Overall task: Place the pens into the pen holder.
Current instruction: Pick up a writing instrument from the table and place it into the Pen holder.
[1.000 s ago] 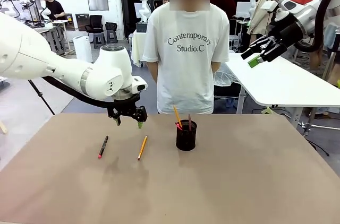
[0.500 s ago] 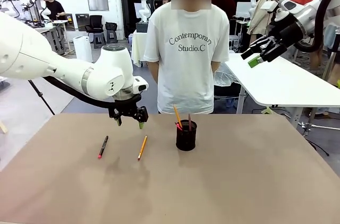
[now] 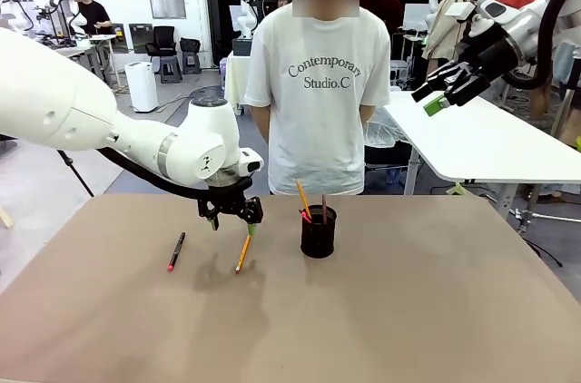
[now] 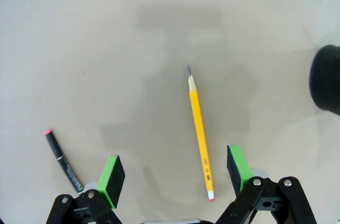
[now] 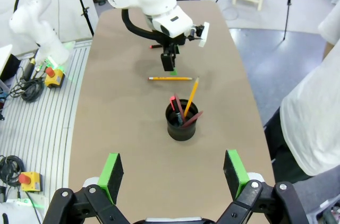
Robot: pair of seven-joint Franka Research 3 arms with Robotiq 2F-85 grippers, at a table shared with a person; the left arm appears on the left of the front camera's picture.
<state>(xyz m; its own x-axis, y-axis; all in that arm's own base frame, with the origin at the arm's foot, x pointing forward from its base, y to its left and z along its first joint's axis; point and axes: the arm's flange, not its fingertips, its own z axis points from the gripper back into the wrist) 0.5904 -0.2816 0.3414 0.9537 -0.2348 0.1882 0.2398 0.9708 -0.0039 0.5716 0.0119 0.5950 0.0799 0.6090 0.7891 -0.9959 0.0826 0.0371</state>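
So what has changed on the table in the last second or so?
The left claw moved toward the black mesh pen holder and sank lower, open, over the yellow wooden pencil; nothing was gripped. The pencil, the black pen with a pink end, the holder and the raised right claw stayed put.

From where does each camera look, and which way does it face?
Front: between the arms, facing across the table to the person; left gripper above the yellow pencil, right gripper raised.
Left wrist: looks down between its open pads at pencil and black pen.
Right wrist: high, looking down at the pen holder; own open fingers below.
All three share the pencil.
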